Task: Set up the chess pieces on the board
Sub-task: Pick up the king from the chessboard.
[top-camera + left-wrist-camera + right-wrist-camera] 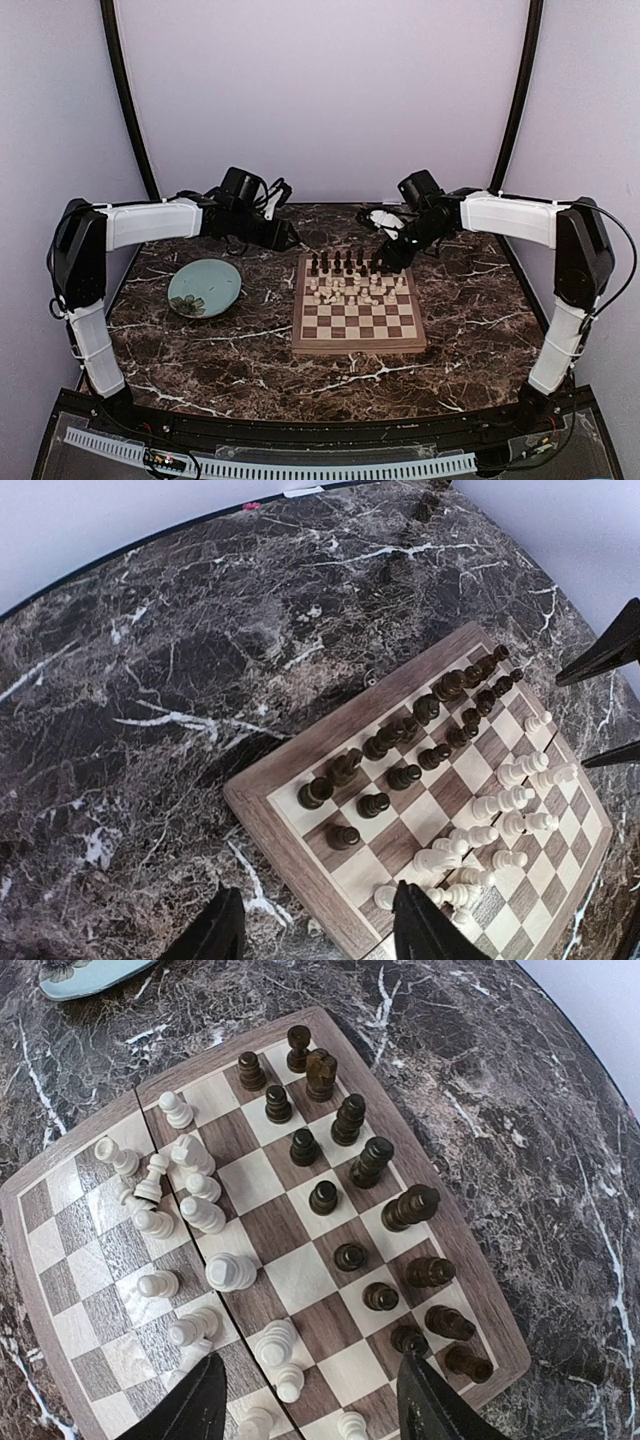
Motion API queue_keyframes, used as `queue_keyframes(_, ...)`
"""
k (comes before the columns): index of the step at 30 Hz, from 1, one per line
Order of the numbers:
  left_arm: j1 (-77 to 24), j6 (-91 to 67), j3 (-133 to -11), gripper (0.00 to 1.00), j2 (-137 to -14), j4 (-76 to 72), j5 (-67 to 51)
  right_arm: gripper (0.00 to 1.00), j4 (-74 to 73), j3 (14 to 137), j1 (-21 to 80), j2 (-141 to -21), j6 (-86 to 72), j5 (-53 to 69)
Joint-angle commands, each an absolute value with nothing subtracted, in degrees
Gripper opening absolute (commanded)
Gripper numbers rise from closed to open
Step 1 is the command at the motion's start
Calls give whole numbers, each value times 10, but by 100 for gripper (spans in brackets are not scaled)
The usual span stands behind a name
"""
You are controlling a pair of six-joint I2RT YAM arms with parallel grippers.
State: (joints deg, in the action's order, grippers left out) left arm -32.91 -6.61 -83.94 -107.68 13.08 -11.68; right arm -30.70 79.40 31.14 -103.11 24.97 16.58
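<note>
Two dark rows [337,265] line the board's [345,326] upper edge; white pieces [360,290] clutter its middle. My left claw [318,905] and right claw [312,1375] gape empty; next, pinch one white.

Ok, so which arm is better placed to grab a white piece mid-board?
Right. The right gripper, open, hangs over the board at its far-right squares, close to the cream pieces; the left gripper is off the board, over marble.

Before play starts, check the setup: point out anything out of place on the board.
The cream-white pieces are bunched mid-board, right against the two far rows of dark pieces, while the near rows of the board stand bare. One white piece among them looks tipped, leaning on its neighbours.
</note>
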Motion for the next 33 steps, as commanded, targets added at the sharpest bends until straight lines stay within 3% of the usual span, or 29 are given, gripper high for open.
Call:
queue_keyframes(1, -279, -150, -766, 52, -1027, 23, -205, 58, -332, 834, 328, -1051, 247, 162)
queue_keyframes(7, -262, -165, -691, 52, -935, -50, -187, 49, -365, 895, 342, -1099, 240, 162)
queue_keyframes(21, -262, -152, -653, 51, -869, -70, -156, 45, -392, 930, 363, -1151, 234, 157)
queue_keyframes(33, -261, -143, -638, 51, -847, -78, -114, 22, -410, 958, 364, -1180, 229, 162)
